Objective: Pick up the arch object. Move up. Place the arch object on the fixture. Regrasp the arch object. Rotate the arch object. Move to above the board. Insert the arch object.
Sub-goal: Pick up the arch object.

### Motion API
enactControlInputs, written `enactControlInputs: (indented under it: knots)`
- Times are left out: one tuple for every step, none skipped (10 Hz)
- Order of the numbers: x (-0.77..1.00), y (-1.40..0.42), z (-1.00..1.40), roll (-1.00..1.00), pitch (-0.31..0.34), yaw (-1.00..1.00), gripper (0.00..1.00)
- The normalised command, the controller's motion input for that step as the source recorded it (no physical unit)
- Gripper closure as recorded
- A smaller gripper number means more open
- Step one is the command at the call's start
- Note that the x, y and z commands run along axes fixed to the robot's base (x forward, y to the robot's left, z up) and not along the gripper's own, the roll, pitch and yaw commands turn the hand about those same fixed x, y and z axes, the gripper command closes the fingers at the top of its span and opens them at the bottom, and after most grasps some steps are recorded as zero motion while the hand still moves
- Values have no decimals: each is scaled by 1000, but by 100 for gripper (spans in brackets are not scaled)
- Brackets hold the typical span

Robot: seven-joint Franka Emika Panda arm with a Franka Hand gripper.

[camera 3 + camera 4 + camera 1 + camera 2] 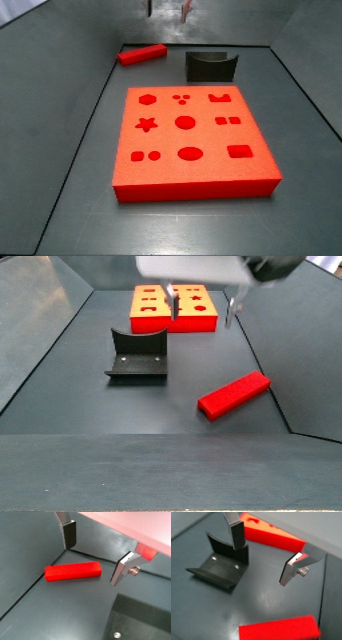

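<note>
The arch object (73,572) is a slim bright red bar lying flat on the dark floor, also seen in both side views (140,54) (234,393) and in a wrist view (281,629). My gripper (93,554) (264,554) hangs open above the floor with nothing between its fingers (69,534). It hovers high (166,10) (201,306), between the bar and the fixture (221,564) (210,66) (138,356). The arch object lies beside the gripper, apart from both pads. The board (174,180) (174,324) (271,539) is a thick red slab with shaped cutouts.
Sloped dark walls enclose the floor on all sides (80,120) (54,326). A dark plate with a screw (143,619) shows near the bar in a wrist view.
</note>
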Motion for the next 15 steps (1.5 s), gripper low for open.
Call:
enactControlInputs:
  knots:
    - [-89,234,-934,0,26,-897,0]
    - [-114,274,-966,0,36,-846,0]
    - [-137,306,-986,0,40,-806,0]
    - [-163,394,-997,0,50,-714,0]
    - [-174,483,-877,0,0,-600,0]
    - [-109,551,-703,0,-23,-474,0]
    - [-109,577,-683,0,-40,-431,0]
    - [-86,560,-657,0,-47,-446,0]
    - [-20,483,-606,-1,-83,-494,0]
    - [0,331,-454,-110,-183,-557,0]
    - [26,220,-326,-231,-239,-554,0]
    - [0,71,-154,-367,-281,-549,0]
    - [-17,40,-17,-477,-306,-460,0]
    - [-91,3,0,-500,-323,-420,0]
    - [-163,9,0,-500,-310,-371,0]
